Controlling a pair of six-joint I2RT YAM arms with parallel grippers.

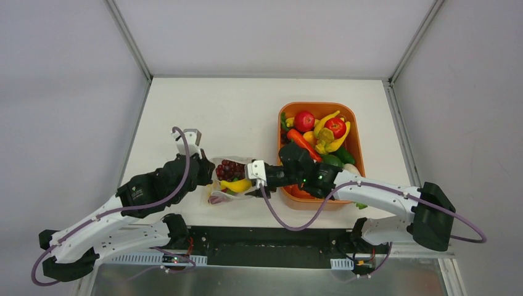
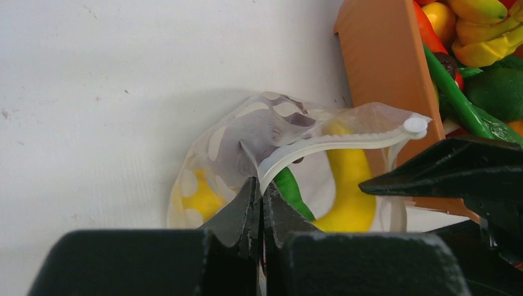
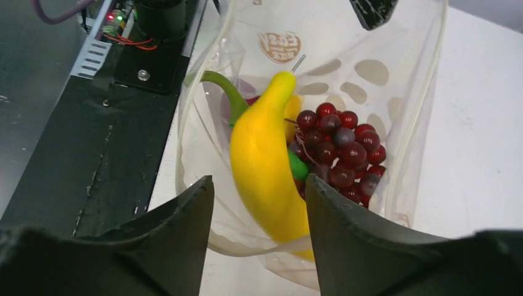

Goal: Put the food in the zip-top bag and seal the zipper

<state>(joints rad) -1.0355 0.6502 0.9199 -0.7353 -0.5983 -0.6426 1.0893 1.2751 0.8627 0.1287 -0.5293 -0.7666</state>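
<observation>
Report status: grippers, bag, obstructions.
Left gripper shut on zip-top bag at zipper, mouth open. Right gripper open around yellow piece inside bag. Grapes in too; zipper unsealed. Orange tray close beside bag.

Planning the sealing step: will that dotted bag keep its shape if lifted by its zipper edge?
Probably floppy: the zip-top bag looks crumpled and its zipper bows where the left gripper pinches it. Likely sags: yellow fruit and grapes lie loose inside.

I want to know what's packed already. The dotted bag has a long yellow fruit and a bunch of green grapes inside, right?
Not quite: the grapes are dark red, not green. The right wrist view shows them inside the dotted bag, beside the long yellow fruit.
</observation>
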